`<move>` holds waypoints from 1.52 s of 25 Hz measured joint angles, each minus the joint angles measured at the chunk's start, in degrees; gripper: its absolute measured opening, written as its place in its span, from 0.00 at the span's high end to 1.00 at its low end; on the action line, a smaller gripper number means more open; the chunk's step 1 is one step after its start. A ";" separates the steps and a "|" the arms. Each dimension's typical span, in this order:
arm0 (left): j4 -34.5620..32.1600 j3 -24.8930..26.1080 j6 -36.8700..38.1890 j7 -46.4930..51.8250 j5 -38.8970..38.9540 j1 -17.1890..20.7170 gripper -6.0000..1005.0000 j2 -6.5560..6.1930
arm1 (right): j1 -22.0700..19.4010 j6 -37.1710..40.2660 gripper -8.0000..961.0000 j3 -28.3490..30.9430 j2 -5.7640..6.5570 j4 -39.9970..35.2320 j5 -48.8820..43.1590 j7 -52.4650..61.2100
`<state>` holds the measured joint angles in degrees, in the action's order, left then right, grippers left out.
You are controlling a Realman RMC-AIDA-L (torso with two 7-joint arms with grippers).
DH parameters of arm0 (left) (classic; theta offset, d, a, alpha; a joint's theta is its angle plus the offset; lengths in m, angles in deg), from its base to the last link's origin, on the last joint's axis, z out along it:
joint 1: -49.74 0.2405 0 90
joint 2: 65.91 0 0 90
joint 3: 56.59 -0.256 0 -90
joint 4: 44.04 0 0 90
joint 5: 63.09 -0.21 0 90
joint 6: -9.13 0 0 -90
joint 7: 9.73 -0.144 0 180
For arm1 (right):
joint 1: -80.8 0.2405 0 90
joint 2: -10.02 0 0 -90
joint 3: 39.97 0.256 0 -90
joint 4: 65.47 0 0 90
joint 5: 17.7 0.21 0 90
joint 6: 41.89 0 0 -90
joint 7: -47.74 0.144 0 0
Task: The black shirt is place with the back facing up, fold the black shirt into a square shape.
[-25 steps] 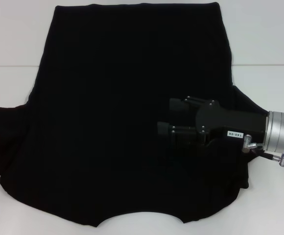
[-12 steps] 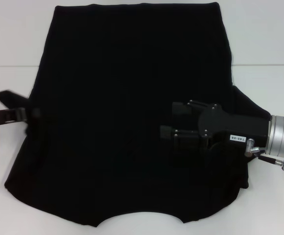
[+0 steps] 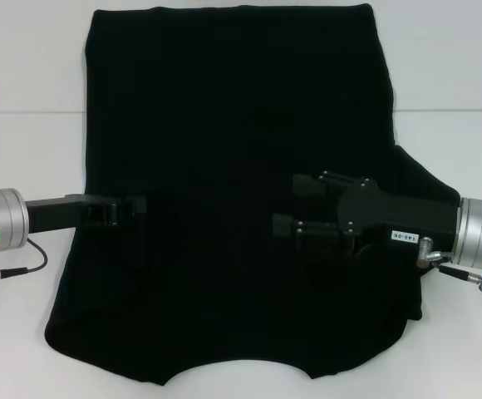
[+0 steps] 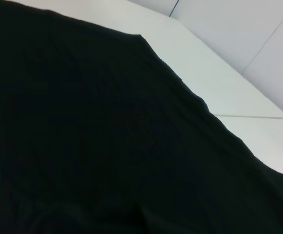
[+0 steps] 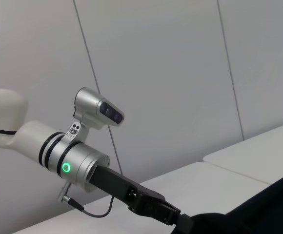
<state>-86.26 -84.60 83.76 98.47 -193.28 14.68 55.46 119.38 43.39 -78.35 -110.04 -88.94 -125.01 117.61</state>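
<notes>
The black shirt [image 3: 224, 100] lies spread on the white table, reaching from the far edge to the near edge. My left gripper [image 3: 140, 206] reaches in from the left, low over the shirt's left half, shut on the black shirt's left sleeve, which is folded inward. The right wrist view shows that left gripper [image 5: 173, 217] meeting the fabric [image 5: 273, 204]. My right gripper [image 3: 284, 204] hovers over the shirt's right half, fingers spread open with nothing between them. Part of the right sleeve lies under the right arm. The left wrist view is mostly filled by black fabric [image 4: 83, 122].
The white table [image 3: 25, 66] shows bare on both sides of the shirt. A seam between table panels [image 3: 449, 110] runs across the far part. Grey wall panels [image 5: 180, 73] stand behind the left arm.
My left arm came in from the left and carried the left sleeve inward over the shirt, so the shirt's left edge now lies farther right. The right gripper has hardly moved.
</notes>
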 joint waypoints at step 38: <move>11.31 -15.48 16.86 -46.37 14.70 1.55 0.07 2.57 | -2.46 -11.36 0.08 2.79 8.13 -21.43 -27.08 69.88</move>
<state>-74.95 -100.08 100.62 52.10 -178.58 16.23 58.03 116.92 32.03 -75.56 -101.91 -110.37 -152.09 187.49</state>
